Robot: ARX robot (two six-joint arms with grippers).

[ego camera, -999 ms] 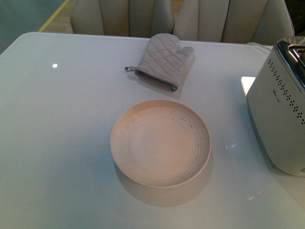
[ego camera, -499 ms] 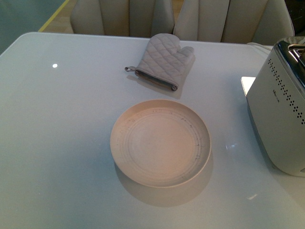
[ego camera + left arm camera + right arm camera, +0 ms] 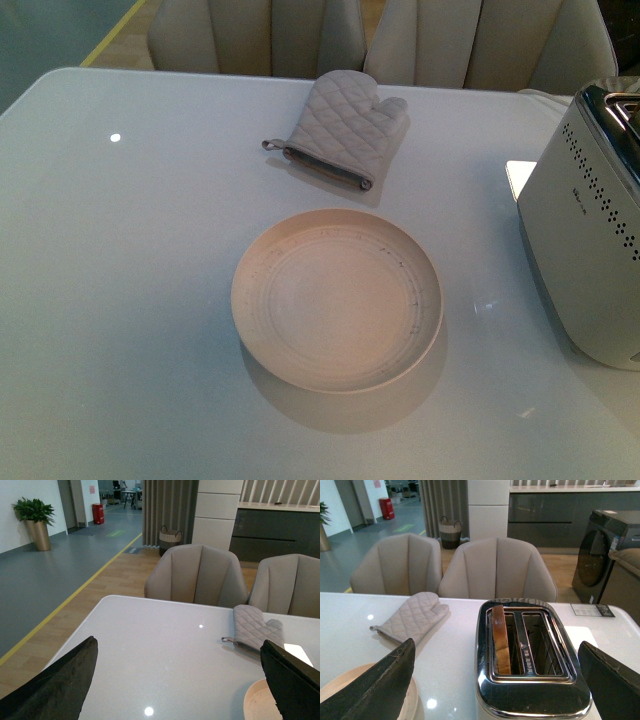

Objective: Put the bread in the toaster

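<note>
— On the right edge of the white desk [image 3: 130, 300], what stands there?
— A boxy white toaster [image 3: 590, 250] with dotted sides and a chrome top; seen from the right wrist, the bread [image 3: 500, 640] stands upright on its edge in one of the two slots, the one nearer the oven mitt [image 3: 412, 616]; the other slot shows only its wire guides.
— And mid-desk?
— A round cream plate [image 3: 337, 298], bare; behind it the quilted grey mitt lies flat, near the far edge, well apart from the toaster; two beige chairs [image 3: 260, 35] sit beyond.
— The arms?
— Neither shows from the front; each wrist view shows its own dark fingers spread wide; the left pincer [image 3: 180, 680] hangs apart above the desk, the right pincer [image 3: 495, 685] apart above the toaster, gripping nothing.
</note>
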